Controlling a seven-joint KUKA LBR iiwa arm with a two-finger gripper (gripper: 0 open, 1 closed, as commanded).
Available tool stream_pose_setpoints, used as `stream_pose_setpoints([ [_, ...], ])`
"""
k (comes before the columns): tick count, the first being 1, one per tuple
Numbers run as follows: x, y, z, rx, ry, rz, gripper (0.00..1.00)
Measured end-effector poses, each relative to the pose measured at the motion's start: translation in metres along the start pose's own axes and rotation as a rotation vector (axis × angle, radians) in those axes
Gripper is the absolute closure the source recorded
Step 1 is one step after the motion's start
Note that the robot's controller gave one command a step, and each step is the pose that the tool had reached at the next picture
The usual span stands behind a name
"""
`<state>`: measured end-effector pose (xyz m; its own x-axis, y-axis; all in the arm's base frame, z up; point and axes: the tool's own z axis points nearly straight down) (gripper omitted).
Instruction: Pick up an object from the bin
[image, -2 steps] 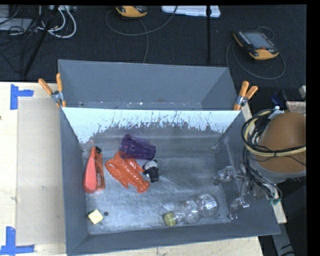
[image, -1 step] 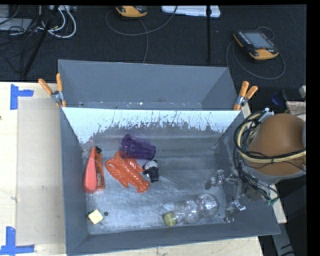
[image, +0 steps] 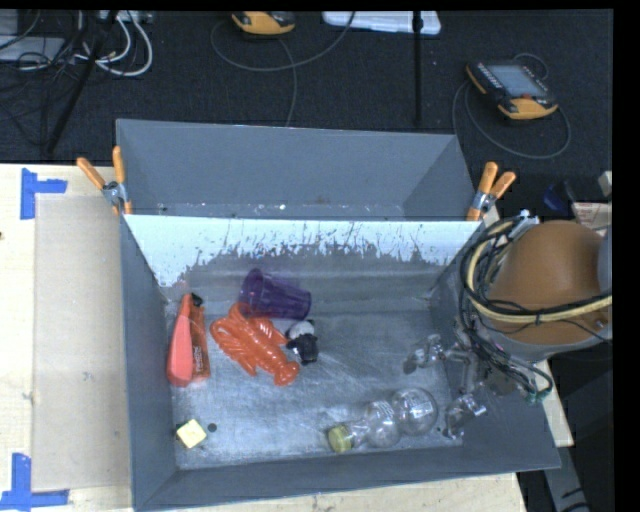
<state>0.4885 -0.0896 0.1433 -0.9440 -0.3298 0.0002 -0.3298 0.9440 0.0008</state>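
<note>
- Grey metal forms the bin, and on its floor we see a few loose things, mostly spread apart.
- At the bin's right side we find the gripper, low over the floor. The arm behind it is wrapped in an orange cover with loops of cable.
- We read its two metal fingers as spread apart with nothing between them. Dark cables cross the lower one, so its outline is hard to follow.
- Just left of the lower finger lies a clear plastic bottle on its side, close to the near wall and right of the middle. Its yellow-green cap points left.
- The bottle is see-through against the pale floor, so we cannot make out its edges well. We cannot tell whether the finger touches it.
- Near the middle a purple cup lies tipped over, and just below it sits an orange lumpy thing whose kind we cannot tell.
- A small black-and-white thing rests against the right end of that orange lump. It is too small for us to name.
- Along the left wall lies a red-orange bottle, dark tip pointing away from us.
- In the near left corner sits a small yellow block, well apart from everything else.
</note>
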Motion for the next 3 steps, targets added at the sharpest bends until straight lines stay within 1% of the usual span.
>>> stream_pose_setpoints([
  [1,-0.0077,0.0187,0.0675,0.001,-0.002,-0.061,0.00],
  [2,-0.0086,0.0190,0.0619,0.002,-0.004,-0.070,1.00],
  [3,-0.0086,0.0190,0.0619,0.002,-0.004,-0.071,1.00],
])
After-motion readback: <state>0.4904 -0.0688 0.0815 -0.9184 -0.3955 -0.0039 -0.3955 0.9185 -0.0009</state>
